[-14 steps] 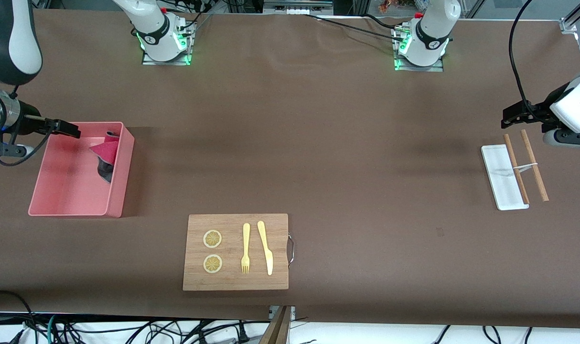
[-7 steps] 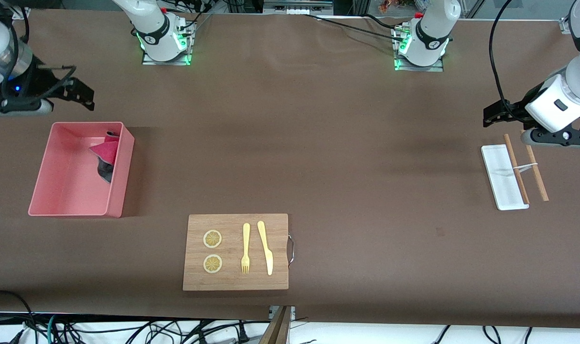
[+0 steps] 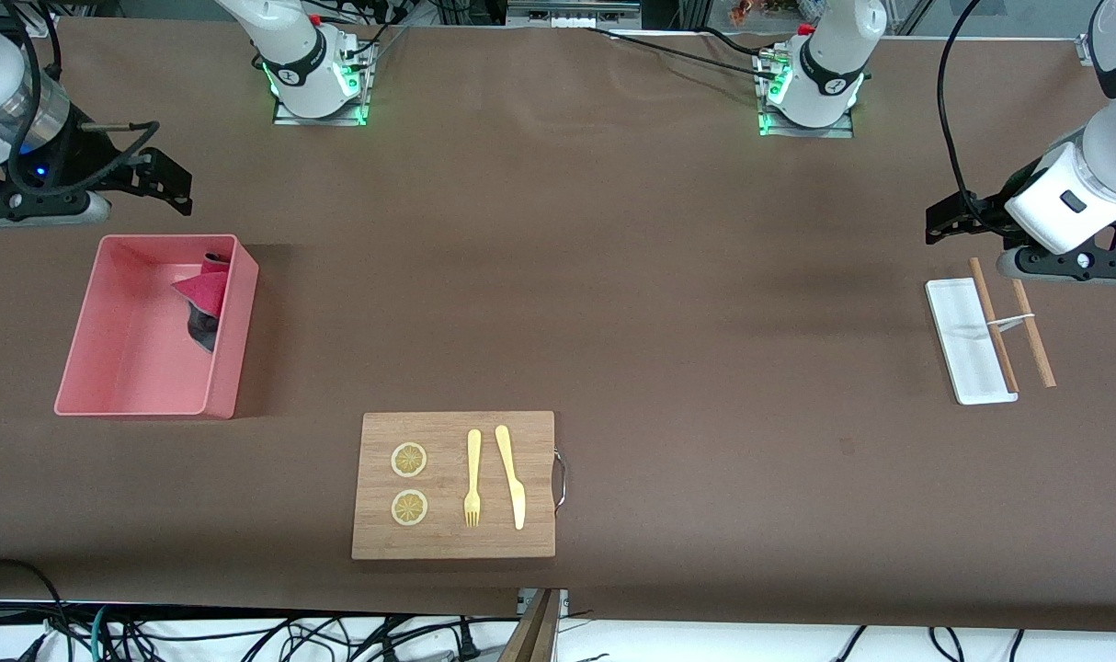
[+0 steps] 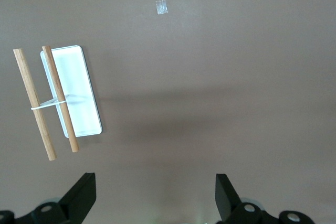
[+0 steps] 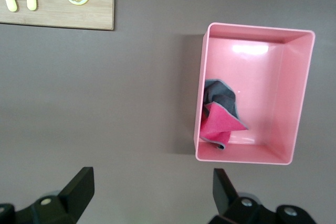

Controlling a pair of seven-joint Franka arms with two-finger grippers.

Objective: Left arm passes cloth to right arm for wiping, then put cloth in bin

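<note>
The cloth (image 3: 204, 299), crimson-pink and dark grey, lies crumpled in the pink bin (image 3: 126, 368) against the wall toward the table's middle. It also shows in the right wrist view (image 5: 218, 116), inside the bin (image 5: 294, 93). My right gripper (image 3: 167, 179) is open and empty in the air over bare table, just off the bin's edge that faces the robot bases. In its own view its fingers (image 5: 79, 187) stand wide apart over bare table. My left gripper (image 3: 944, 221) is open and empty, up over the table at the left arm's end, near the white tray.
A wooden board (image 3: 454, 485) with two lemon slices, a fork and a knife lies near the front edge. A small white tray (image 3: 967, 345) with two wooden sticks (image 3: 1027, 322) lies at the left arm's end, also in the left wrist view (image 4: 76, 98).
My right gripper has lifted out from over the bin and swung toward the robot bases, leaving the cloth inside. My left gripper has drifted slightly toward the table's middle.
</note>
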